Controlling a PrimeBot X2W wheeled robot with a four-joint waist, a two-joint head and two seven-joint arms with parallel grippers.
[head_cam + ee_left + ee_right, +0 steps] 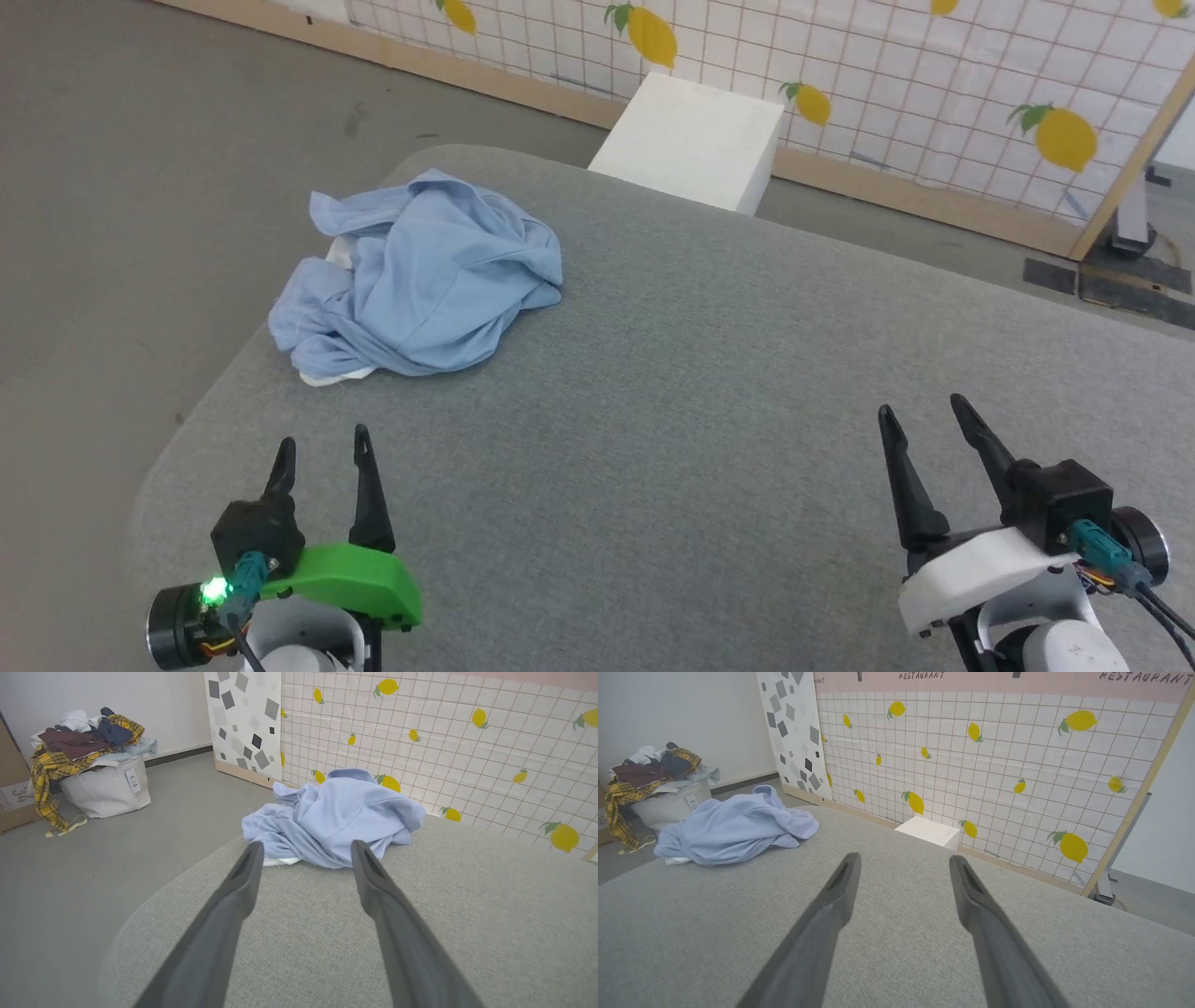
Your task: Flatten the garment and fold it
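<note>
The garment (420,275) lies bunched, no clear long axis; left gripper (324,435) and right gripper (920,405) fingers apart.

"RESTAURANT" stands twice on the pink band (1017,681) (above lemon tiles (994,756)).

The left claw (324,437) has two long dark plastic fingers (371,499) that taper to narrow tips and rise from a boxy black housing (257,532). Below the housing sits a bright green moulded cover (350,581) with a rounded edge and small dark holes near its rim. A teal cable connector (247,571) plugs in beside a glowing green light (214,590), next to a black cylindrical drum (173,625) with thin orange wires. The right claw (920,405) has the same dark fingers and a matching black block (1064,499), but its cover is a white moulded shell (971,571). It also has a second teal plug (1102,551), black cables (1162,611) and a dark round drum (1141,546). The forearm casing (1064,644) is pale and rounded.
</note>
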